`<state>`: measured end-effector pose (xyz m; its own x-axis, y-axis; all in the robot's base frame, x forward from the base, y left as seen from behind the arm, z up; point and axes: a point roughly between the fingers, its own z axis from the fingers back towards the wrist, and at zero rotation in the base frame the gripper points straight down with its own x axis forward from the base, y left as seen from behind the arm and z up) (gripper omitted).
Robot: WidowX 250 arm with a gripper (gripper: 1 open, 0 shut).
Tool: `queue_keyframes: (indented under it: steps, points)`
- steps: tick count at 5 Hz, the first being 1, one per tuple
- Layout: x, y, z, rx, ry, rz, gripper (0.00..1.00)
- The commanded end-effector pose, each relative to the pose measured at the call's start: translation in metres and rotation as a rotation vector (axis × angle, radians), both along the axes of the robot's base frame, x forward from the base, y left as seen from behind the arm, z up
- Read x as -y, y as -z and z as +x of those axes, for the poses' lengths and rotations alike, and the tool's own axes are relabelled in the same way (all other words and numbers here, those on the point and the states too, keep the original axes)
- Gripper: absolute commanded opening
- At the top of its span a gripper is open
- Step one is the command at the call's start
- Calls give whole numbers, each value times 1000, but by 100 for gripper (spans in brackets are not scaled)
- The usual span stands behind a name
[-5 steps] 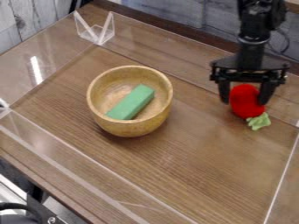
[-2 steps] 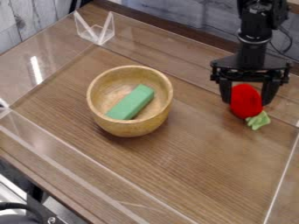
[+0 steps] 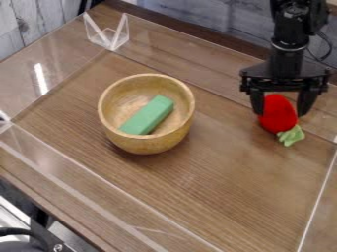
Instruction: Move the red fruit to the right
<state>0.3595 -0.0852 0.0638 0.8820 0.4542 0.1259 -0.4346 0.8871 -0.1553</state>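
Red fruit: a small, bright red, rounded, strawberry-like toy (image 3: pixel 277 114) with a pale green leafy tip (image 3: pixel 291 134); it lies on the table toward the right side, its leafy tip pointing to the near right.
Gripper: a black robot gripper (image 3: pixel 287 87) at the far right, reaching down over the fruit; its jaws are spread wide, one finger to the left and one to the right at the fruit's far side. Whether either finger touches the fruit cannot be told.
Bowl: a round, light wooden bowl (image 3: pixel 178 135) left of the fruit and well apart from it.
Block: a green rectangular block (image 3: pixel 148 115) inside the bowl, lying at a slant from near left to far right.
Table: a brown wooden tabletop (image 3: pixel 198 187) with visible plank seams.
Far left: a whitish, see-through angular object (image 3: pixel 108 33), details unclear.
Near left corner: a dark, curved object (image 3: pixel 19 238), partly cut off.
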Motion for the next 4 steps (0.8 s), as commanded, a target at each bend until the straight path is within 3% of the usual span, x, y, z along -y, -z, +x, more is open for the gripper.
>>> queue_keyframes:
  steps: [1, 2, 3, 4]
  points:
    - [-8, -11, 20, 76, -49, -5, 100]
    - [-15, -9, 21, 84, -21, -1, 100]
    - [-18, -8, 19, 96, 18, 6, 0]
    - [-6, -12, 16, 101, 62, 19, 100]
